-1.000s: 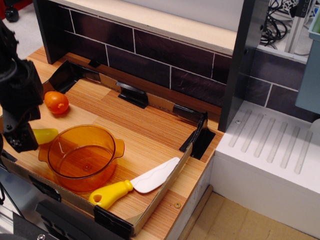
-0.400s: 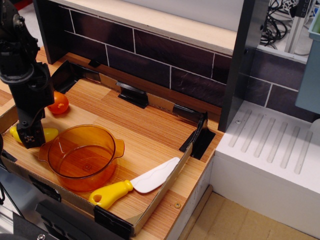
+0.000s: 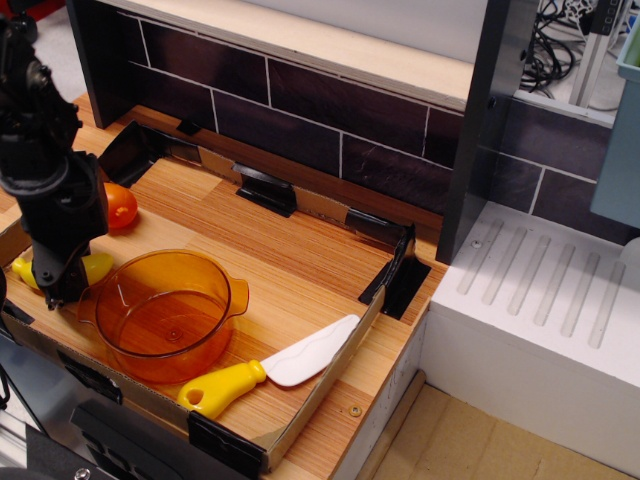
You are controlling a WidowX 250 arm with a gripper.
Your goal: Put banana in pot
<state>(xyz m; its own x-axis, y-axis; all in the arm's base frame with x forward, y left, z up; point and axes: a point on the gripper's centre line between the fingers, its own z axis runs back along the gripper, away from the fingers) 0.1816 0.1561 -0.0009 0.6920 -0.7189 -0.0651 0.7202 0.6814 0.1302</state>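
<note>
The yellow banana (image 3: 98, 267) lies on the wooden board just left of the pot, with both tapered ends showing on either side of my arm. The translucent orange pot (image 3: 170, 312) stands upright and empty at the front left of the board. My black gripper (image 3: 57, 288) is down right over the banana's middle, at the pot's left rim. Its body hides the fingertips, so I cannot tell whether the jaws are closed on the banana.
A round orange-red toy fruit (image 3: 122, 205) sits behind the banana, partly behind my arm. A white spatula with a yellow handle (image 3: 222, 386) lies at the front, right of the pot. Black corner brackets (image 3: 265, 188) and a dark tiled back wall (image 3: 300, 100) border the board.
My gripper has moved down onto the banana's middle. The banana has shifted slightly. The pot, fruit and spatula have not moved.
</note>
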